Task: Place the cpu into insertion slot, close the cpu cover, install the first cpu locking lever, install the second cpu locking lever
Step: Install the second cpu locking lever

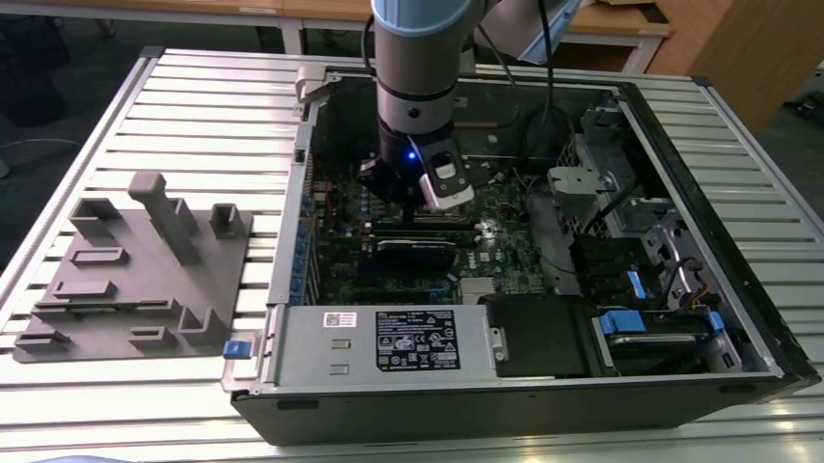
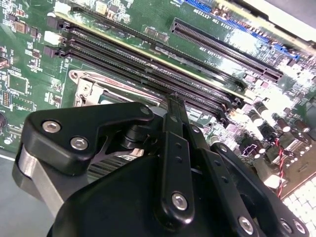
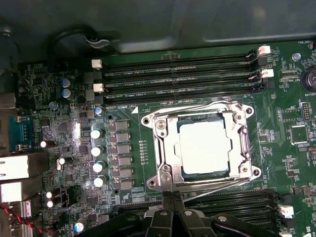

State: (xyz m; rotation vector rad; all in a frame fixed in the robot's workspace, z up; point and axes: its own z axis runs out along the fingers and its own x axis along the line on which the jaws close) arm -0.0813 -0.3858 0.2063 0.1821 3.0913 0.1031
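The arm reached down into the open computer case (image 1: 670,231), which lay on its side on the slatted bench (image 1: 206,106), with a grey fixture block (image 1: 135,280) beside it toward one bench edge. In the first wrist view the cpu (image 3: 204,146) sat in the insertion slot (image 3: 202,173), and the cpu cover (image 3: 168,148) lay flat over it, framing the silver top. Thin lever rods (image 3: 217,183) lay at the socket's edges, the lower one angled out toward the fingertips and not yet latched. The gripper (image 3: 172,196) hovered just beside the socket's edge nearest the lower memory slots (image 3: 237,205), its fingers (image 2: 174,123) pressed together and holding nothing.
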